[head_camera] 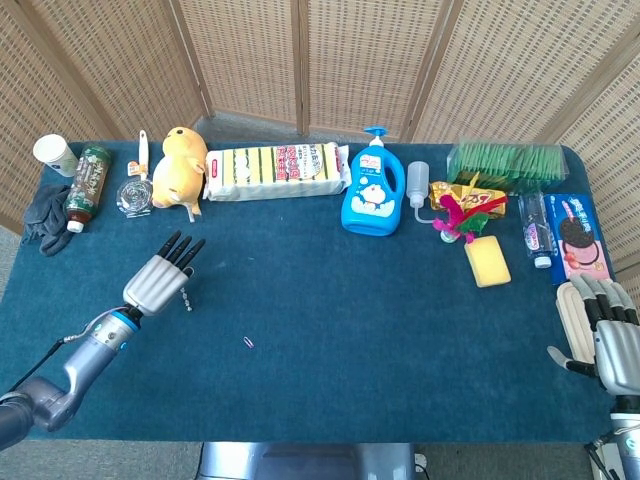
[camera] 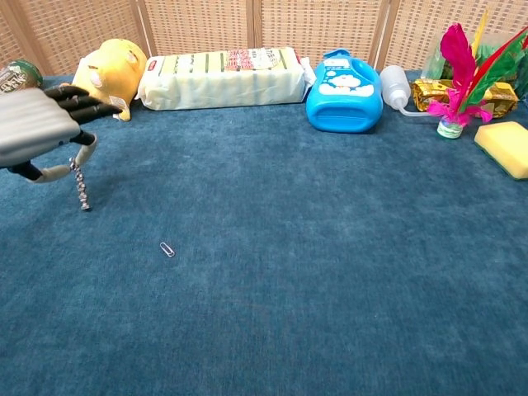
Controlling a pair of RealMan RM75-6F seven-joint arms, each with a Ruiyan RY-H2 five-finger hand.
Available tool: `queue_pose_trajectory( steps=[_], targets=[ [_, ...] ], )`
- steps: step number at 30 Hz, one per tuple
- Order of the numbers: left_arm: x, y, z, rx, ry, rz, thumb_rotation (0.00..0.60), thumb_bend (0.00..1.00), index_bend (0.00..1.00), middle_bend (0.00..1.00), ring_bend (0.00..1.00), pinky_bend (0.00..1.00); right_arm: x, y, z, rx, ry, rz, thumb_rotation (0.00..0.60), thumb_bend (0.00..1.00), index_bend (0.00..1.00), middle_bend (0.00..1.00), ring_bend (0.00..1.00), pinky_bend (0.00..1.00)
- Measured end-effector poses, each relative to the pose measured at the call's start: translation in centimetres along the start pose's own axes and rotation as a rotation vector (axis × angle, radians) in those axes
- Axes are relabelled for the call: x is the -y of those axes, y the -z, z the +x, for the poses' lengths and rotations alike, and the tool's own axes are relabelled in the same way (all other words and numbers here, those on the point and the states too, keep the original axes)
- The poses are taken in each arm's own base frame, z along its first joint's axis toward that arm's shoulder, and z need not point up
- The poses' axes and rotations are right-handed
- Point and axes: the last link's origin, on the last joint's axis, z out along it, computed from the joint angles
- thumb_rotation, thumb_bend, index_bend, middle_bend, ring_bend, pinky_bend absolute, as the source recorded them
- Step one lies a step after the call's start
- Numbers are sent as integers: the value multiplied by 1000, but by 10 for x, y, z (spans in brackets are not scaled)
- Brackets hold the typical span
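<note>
My left hand (head_camera: 160, 280) (camera: 37, 128) hovers over the left part of the blue table (head_camera: 380, 330), its dark fingers pointing toward the back. It pinches a small beaded chain (camera: 80, 186) (head_camera: 185, 298) that dangles straight down, its lower end at or just above the cloth. A paper clip (head_camera: 248, 342) (camera: 167, 248) lies on the cloth a short way in front of and right of that hand. My right hand (head_camera: 610, 335) hovers above the table's right front edge, fingers stretched out and holding nothing; only the head view shows it.
Along the back stand a cup (head_camera: 55, 153), green bottle (head_camera: 88, 180), yellow plush (head_camera: 180, 165), sponge pack (head_camera: 278, 170), blue bottle (head_camera: 370, 195), feather shuttlecock (head_camera: 458, 215), yellow sponge (head_camera: 487, 262) and cookie box (head_camera: 578, 235). A dark glove (head_camera: 45, 215) lies far left.
</note>
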Motion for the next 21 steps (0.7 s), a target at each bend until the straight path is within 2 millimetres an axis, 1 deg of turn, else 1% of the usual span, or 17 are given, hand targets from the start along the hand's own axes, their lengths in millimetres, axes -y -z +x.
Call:
queue_pose_trajectory(
  steps=[11,15,21],
  targets=[
    [-5,6,57,-114,-58,-44,600,733,514,0,0,0,-1,1,2,-3,-12,3,600,0,0,0,0,0],
    [-9,11,82,-160,-105,-69,600,734,514,0,0,0,0,0,4,-6,-23,6,600,0,0,0,0,0],
    [-14,18,110,-208,-183,-98,600,732,514,0,0,0,2,-1,6,-13,-41,12,600,0,0,0,0,0]
  ],
)
